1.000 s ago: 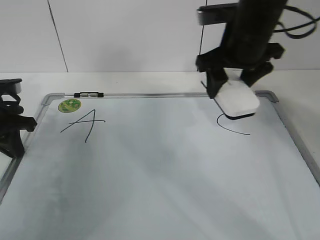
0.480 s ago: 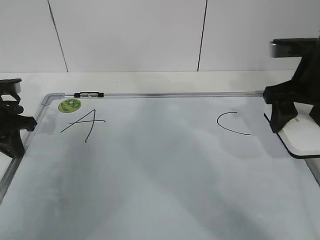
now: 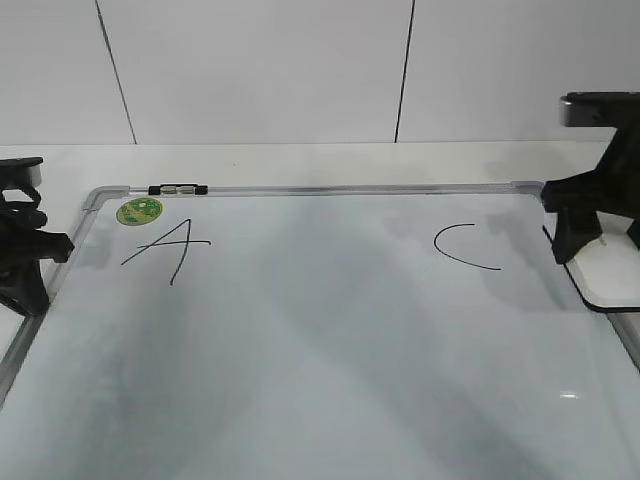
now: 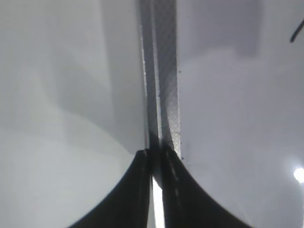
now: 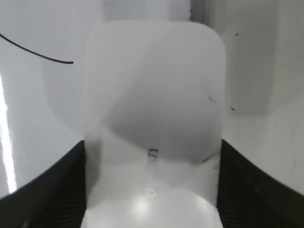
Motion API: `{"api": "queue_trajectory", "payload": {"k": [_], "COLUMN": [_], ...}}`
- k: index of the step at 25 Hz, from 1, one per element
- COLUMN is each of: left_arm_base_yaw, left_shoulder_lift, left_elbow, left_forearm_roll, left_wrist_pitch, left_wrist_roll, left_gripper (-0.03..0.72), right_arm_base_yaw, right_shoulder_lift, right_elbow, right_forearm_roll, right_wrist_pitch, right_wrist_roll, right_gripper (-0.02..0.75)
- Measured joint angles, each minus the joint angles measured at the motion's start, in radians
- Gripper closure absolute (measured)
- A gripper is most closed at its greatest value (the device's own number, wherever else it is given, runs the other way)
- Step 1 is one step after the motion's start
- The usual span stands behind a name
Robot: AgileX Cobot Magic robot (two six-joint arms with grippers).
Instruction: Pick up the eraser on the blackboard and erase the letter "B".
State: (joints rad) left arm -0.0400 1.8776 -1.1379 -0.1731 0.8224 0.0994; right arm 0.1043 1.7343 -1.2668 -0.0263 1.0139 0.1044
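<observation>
The blackboard is a white board with a grey frame lying flat. It bears a slanted "A" and an open "C". No letter "B" shows between them. My right gripper is shut on the white eraser at the board's right edge, right of the "C". In the right wrist view the eraser fills the space between the jaws. My left gripper is shut and empty over the board's left frame, its tips touching.
A round green sticker and a small black-and-clear clip sit at the board's top left. A white wall stands behind the table. The "C" stroke lies left of the eraser.
My right gripper carried the eraser from above the "C" out to the board's right edge, then a little further right. The left arm has not moved.
</observation>
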Motion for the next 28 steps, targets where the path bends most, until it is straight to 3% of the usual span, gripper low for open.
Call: {"api": "queue_trajectory", "payload": {"k": [28], "left_arm_base_yaw": [0.000], "left_shoulder_lift": [0.000], "left_elbow": [0.000], "left_forearm_roll": [-0.003], "left_wrist_pitch": [0.000], "left_wrist_roll": [0.002], "left_gripper": [0.656], "right_arm_base_yaw": [-0.010], "right_shoulder_lift": [0.159], "right_elbow": [0.000], "right_forearm_roll": [-0.007], "right_wrist_pitch": [-0.106], "right_wrist_roll": [-0.059], "right_gripper": [0.173]}}
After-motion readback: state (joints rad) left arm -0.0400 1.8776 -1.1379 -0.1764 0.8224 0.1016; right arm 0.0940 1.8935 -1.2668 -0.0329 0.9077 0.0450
